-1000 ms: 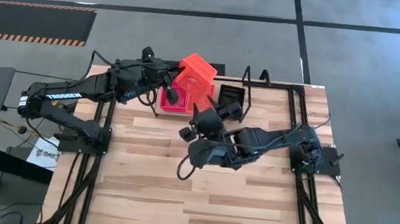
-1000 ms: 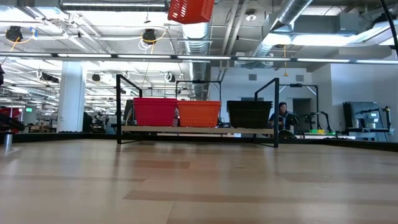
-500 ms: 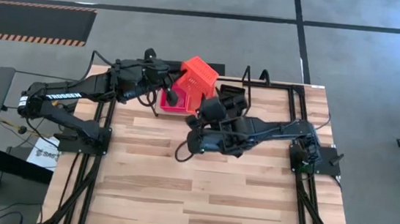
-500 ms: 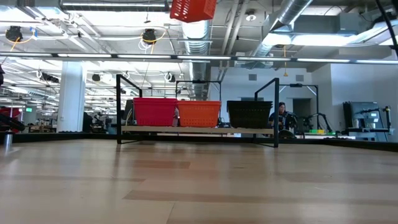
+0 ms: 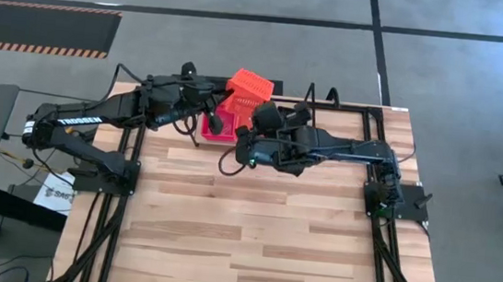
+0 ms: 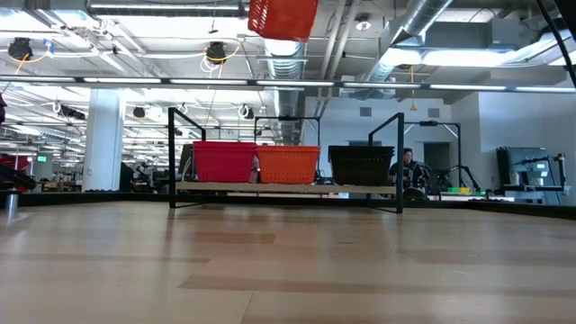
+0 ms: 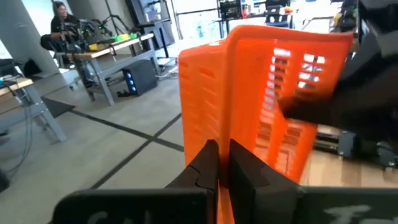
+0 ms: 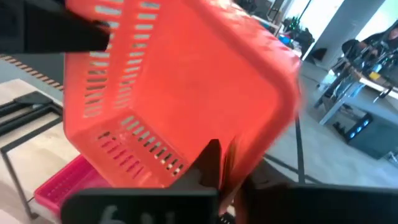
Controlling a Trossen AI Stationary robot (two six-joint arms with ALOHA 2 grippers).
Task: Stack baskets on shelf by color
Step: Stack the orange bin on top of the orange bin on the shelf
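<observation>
An orange basket (image 5: pixel 249 87) hangs high above the shelf (image 6: pixel 288 188), tilted on its side, and shows at the low view's top edge (image 6: pixel 283 16). My left gripper (image 7: pixel 219 152) is shut on it from the table's left. My right gripper (image 8: pixel 225 155) is shut on it from the near right, its arm (image 5: pixel 325 148) reaching over the shelf. On the shelf board stand a red basket (image 6: pixel 223 162), another orange basket (image 6: pixel 288 164) and a black basket (image 6: pixel 362 165), each on its bottom. My left gripper pinches one wall of the orange basket at its rim (image 7: pixel 225 127) between its two fingers, coming about level from the table's left. The basket is lifted clear and tilted. My right gripper pinches the basket's wall near a corner (image 8: pixel 242 146) between its two fingers, slanting in from the near right. The basket's open top faces this wrist camera.
The red basket (image 5: pixel 219 124) lies below the held one in the high view. The shelf's black rods (image 5: pixel 330 98) rise at the far edge. The near half of the wooden tabletop (image 5: pixel 251 243) is bare. People and benches show in the room beyond.
My right gripper has swung toward the table's far edge, up to the orange basket, and has shut on its wall. The basket has stayed in the air in my left gripper, tipping slightly.
</observation>
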